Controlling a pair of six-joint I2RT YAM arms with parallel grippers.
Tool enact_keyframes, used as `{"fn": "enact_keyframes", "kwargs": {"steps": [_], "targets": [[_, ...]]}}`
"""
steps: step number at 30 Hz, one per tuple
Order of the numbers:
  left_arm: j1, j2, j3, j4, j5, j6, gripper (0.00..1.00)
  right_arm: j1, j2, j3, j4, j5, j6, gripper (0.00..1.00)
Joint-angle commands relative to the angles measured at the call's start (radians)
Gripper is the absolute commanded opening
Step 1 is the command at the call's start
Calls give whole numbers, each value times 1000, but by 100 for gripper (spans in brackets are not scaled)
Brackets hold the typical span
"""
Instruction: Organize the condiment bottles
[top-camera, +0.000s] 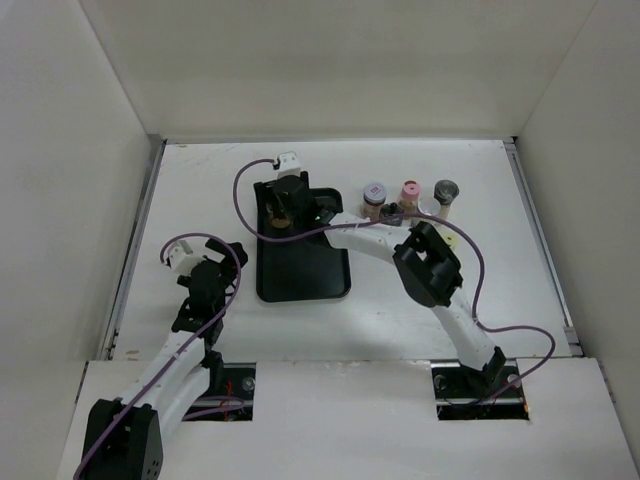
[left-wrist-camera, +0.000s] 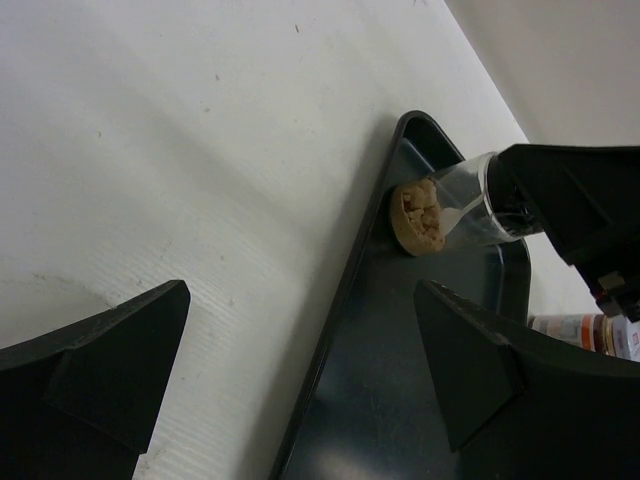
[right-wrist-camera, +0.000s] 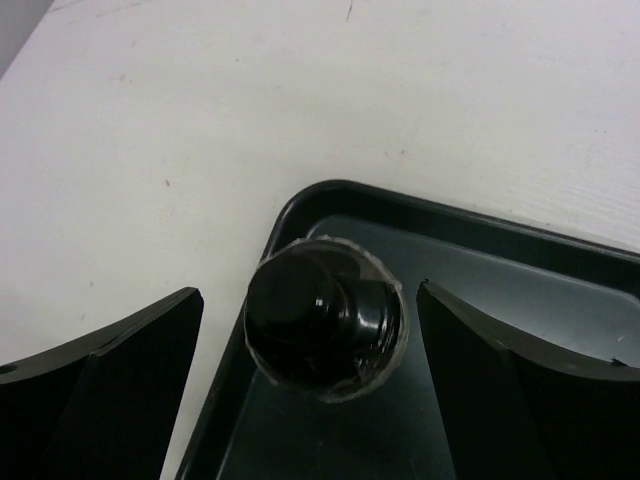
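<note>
Nearest us, our left gripper (left-wrist-camera: 300, 295) hangs open and empty, left of the tray (top-camera: 305, 270). Farther on, our right gripper (right-wrist-camera: 308, 295) has its fingers spread, clear of a black-capped jar (left-wrist-camera: 432, 210) standing in the tray's far left corner. Beyond, right of the tray, three bottles (top-camera: 409, 195) stand in a row.

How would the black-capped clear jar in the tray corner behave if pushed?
The clear black-capped jar holds tan contents only near its base: probably light. Fairly tall, it might tip. The black tray's rim likely blocks sliding.
</note>
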Motion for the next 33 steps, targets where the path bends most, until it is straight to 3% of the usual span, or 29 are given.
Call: {"fn": "enact_keyframes", "kwargs": {"steps": [1, 6, 8, 10, 11, 13, 17, 22, 27, 33], "targets": [[1, -8, -8, 43, 9, -4, 100, 14, -185, -80, 109, -39, 16, 97], [-2, -18, -8, 40, 17, 0, 100, 8, -478, -375, 249, -35, 7, 94], [-4, -26, -12, 43, 6, 3, 100, -12, -591, -511, 274, -17, 7, 81], [-4, -25, -11, 37, 2, 3, 100, -33, -694, -643, 278, 26, 14, 54], [-4, -25, -11, 35, 8, 3, 100, -43, -743, -703, 274, 57, 17, 48], [-8, -22, -11, 43, 11, 3, 100, -52, -831, -818, 260, 127, 22, 45], [-13, 9, -4, 57, 11, 0, 100, -82, -958, -961, 171, 212, 28, 56], [-22, 29, -3, 76, 5, -1, 100, -156, -1002, -1030, 73, 200, 74, 82], [-25, 12, -12, 81, 9, 3, 100, -207, -946, -1020, 51, 194, 82, 90], [-25, 15, -12, 83, 18, 3, 100, -262, -865, -990, 59, 178, 93, 91]]}}
